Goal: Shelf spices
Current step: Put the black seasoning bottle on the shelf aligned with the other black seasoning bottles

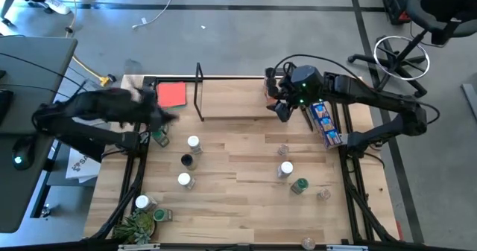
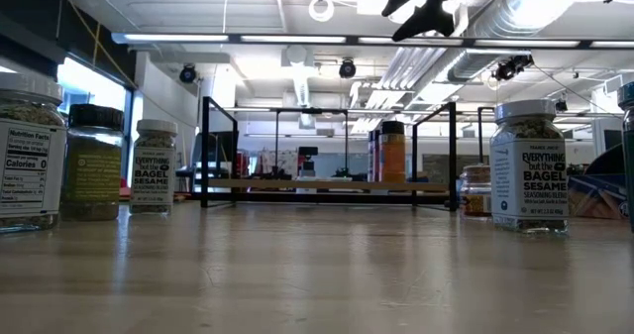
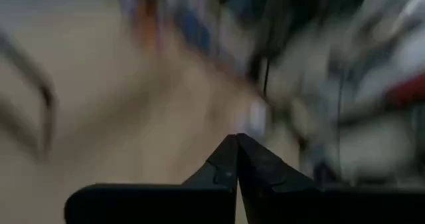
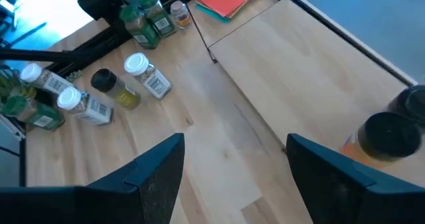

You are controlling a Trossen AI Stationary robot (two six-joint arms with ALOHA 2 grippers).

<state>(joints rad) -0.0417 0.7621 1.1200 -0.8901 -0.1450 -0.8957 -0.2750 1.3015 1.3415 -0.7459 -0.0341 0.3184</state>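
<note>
Beside the shelf (image 1: pixel 235 94), right gripper (image 1: pixel 282 111) fingers wide; left gripper (image 1: pixel 173 117) fingers shut, empty.

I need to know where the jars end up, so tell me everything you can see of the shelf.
The shelf is a low, wide rack: a light-wood board between thin black wire frames at both ends. It stands level at the table's far edge. Two jars with black lids stand on the board at its right end, beside the open right end effector; the rest of the board shows bare wood. A red card lies just past its left frame.
</note>
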